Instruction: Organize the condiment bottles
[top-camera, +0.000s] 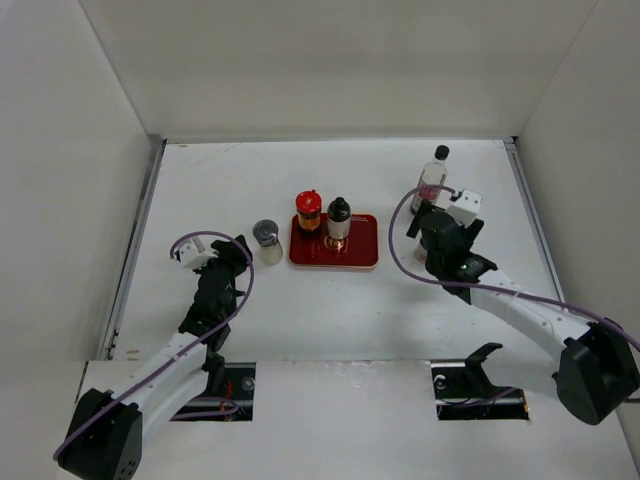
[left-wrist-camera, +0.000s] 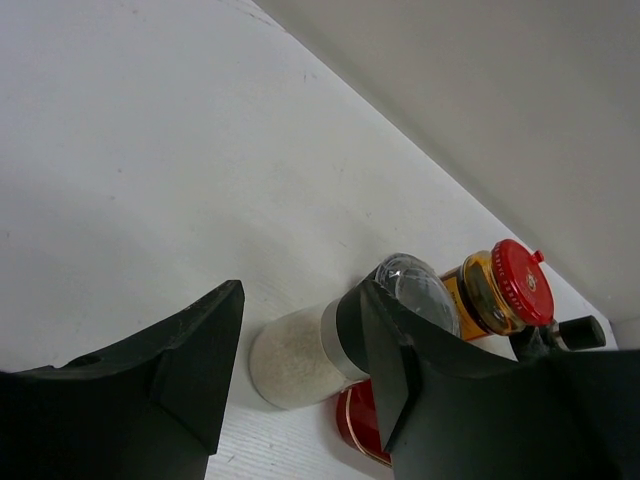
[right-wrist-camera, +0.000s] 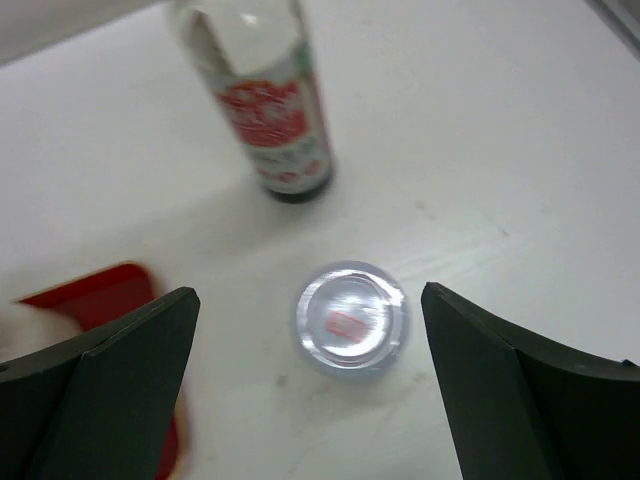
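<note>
On the red tray (top-camera: 364, 250) at mid-desk stand the red-capped jar (top-camera: 309, 212) and the small dark black-capped bottle (top-camera: 338, 222). Just left of the tray, on the desk (top-camera: 330, 310), stands the grey-lidded shaker (top-camera: 267, 241). The left tool (left-wrist-camera: 298, 315) is open just beside it, gripping nothing. The right tool (right-wrist-camera: 310, 300) hangs wide open and empty over the pale-lidded jar (right-wrist-camera: 350, 318), near the tall clear bottle (right-wrist-camera: 268, 100).
</note>
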